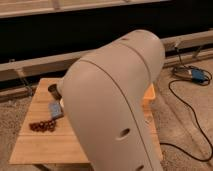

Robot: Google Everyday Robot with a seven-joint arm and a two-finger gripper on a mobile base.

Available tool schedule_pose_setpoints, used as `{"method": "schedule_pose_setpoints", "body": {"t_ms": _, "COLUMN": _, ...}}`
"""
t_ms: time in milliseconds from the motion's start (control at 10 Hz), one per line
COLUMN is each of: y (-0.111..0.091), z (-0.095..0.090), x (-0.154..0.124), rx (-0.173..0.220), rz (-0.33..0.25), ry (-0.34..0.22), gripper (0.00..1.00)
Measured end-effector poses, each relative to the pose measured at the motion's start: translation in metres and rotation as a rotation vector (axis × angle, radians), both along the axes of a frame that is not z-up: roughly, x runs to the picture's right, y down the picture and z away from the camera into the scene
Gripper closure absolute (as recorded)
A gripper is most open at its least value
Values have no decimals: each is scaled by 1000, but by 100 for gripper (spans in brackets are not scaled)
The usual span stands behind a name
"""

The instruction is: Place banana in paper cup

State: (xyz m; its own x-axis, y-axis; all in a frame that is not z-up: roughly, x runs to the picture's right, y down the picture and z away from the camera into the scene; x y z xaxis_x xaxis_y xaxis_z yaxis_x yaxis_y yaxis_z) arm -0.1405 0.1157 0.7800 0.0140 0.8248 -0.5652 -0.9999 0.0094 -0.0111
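Note:
My big pale arm fills the middle of the camera view and covers most of the wooden table. The gripper is not in view. The banana and the white paper cup are hidden or out of view. Only a small dark grey cup shows at the table's back left, next to the arm.
A blue-grey packet and a cluster of dark red berries lie on the table's left part. A sliver of an orange bin shows behind the arm. A black cable and a blue device lie on the carpet at right.

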Motion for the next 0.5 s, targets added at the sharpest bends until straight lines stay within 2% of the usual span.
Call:
{"method": "schedule_pose_setpoints", "body": {"t_ms": 200, "y": -15, "z": -12, "x": -1, "rx": 36, "rz": -5, "ry": -32, "gripper": 100}}
{"method": "schedule_pose_setpoints", "body": {"t_ms": 300, "y": -25, "z": -13, "x": -6, "rx": 61, "rz": -8, "ry": -69, "gripper": 100}}
{"method": "schedule_pose_setpoints", "body": {"t_ms": 500, "y": -41, "z": -4, "x": -20, "rx": 85, "rz": -13, "ry": -132, "gripper": 100}}
